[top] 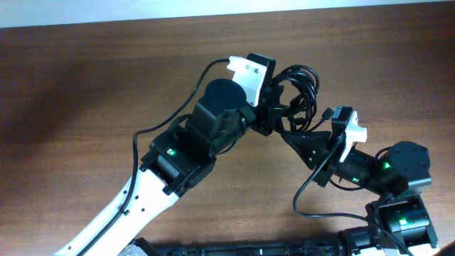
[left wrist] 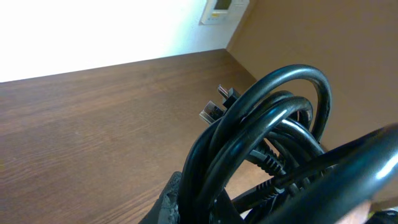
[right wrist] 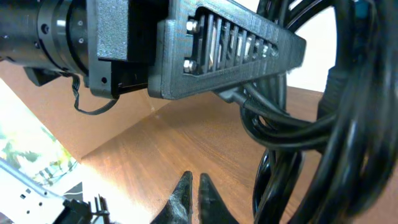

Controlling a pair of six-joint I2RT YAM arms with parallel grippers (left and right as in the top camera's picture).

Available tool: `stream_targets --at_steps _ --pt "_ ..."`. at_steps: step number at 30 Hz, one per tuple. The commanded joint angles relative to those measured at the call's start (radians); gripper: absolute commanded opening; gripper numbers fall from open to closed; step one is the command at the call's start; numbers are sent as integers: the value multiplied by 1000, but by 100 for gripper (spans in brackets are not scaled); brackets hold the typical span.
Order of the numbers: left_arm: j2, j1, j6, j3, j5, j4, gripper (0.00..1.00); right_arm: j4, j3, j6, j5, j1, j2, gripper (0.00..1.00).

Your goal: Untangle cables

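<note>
The cables (top: 302, 89) are a bundle of glossy black loops lifted off the table, right of centre. My left gripper (top: 274, 107) is shut on the bundle from the left. In the left wrist view the loops (left wrist: 273, 112) fill the right half, clamped in the jaws (left wrist: 196, 202), with two plug ends (left wrist: 217, 102) sticking out behind. My right gripper (top: 286, 133) is just below the bundle, shut and empty. In the right wrist view its tips (right wrist: 194, 186) point at the table, the cables (right wrist: 336, 124) hang to their right, and the left gripper (right wrist: 230, 50) is above.
The brown wooden table (top: 106, 71) stretches to the left and back. The left arm's own wire (top: 142, 135) and the right arm's own wire (top: 306, 206) loop beside the arms. A white wall with a small panel (left wrist: 221, 9) lies beyond the table.
</note>
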Motion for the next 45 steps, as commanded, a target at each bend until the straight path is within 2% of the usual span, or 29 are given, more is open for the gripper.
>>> stream_targets --at_steps 1,2,4,13,20,25,27,28,29,31,34,42,45 --pt "-12 -5 -13 28 -35 10 0 -37 -3 -2 95 -1 -1 44" --pt "-12 -5 -13 28 -36 10 0 -55 -3 10 130 -1 -1 53" --pt "-12 -5 -13 28 -53 5 0 -83 -3 43 197 -1 -1 59" --pt "-13 -5 -13 28 -172 -31 0 -93 -3 42 195 -1 -1 59" --pt "-14 -5 -13 28 -166 -63 0 -93 -3 42 206 -1 -1 59" --pt "-15 -5 -13 28 -47 -65 0 -93 -3 42 206 -1 -1 59" --pt "-15 -5 -13 28 -35 -65 0 -92 -3 42 198 -1 -1 56" --pt "-15 -5 -13 28 -30 -65 0 -92 -3 42 181 -1 -1 50" --pt "-15 -5 -14 28 -29 -61 0 -88 -3 36 159 -1 -1 37" --pt "-15 -5 -27 28 -29 -51 0 -69 -3 -4 93 -1 -1 30" --pt "-15 -6 -66 28 -26 -49 0 -39 -3 -15 40 -1 -1 30" --pt "-15 -7 -66 28 43 -50 0 -31 -3 -14 41 -1 -1 30" --pt "-15 -7 -65 28 127 -52 0 -28 -3 -14 48 -1 -1 38"
